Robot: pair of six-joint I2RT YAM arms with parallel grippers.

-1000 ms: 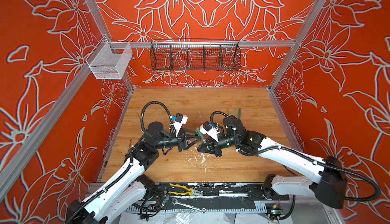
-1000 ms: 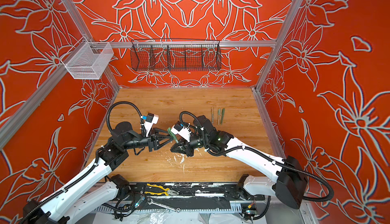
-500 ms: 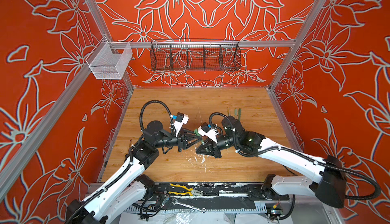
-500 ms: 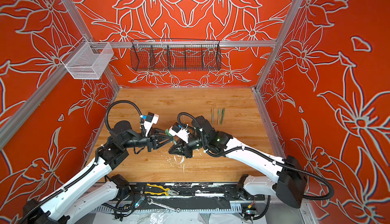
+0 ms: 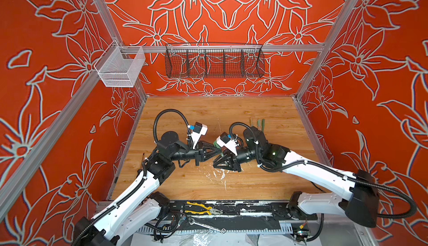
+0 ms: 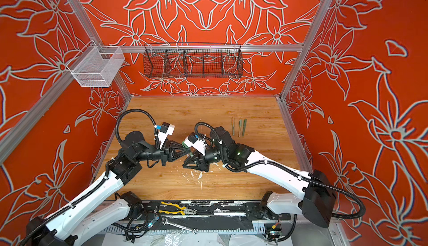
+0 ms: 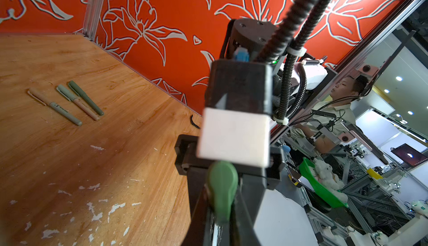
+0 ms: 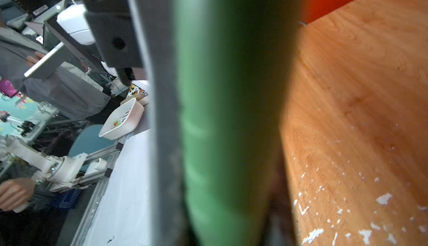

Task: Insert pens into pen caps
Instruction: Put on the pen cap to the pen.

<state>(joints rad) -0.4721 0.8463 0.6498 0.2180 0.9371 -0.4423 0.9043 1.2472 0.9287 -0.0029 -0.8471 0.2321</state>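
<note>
1. Green pen [image 7: 222,187] hangs above the worktop [image 5: 231,108], pinched tight in the left claw [image 5: 217,150], its long axis running toward the right claw [image 5: 217,160] just opposite.
2. Whether the right claw grips it cannot be told.

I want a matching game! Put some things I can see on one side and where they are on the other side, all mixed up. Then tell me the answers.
Things
1. yellow-handled metal pliers
2. black wire basket
3. bright green plastic pen
4. row of three capped pens

Places
A. lying on the wooden table
B. clamped in the left gripper
C. hanging on the red back wall
D. resting on the black rail at the front

Pairs: 1-D, 2-C, 3-B, 4-A
</note>
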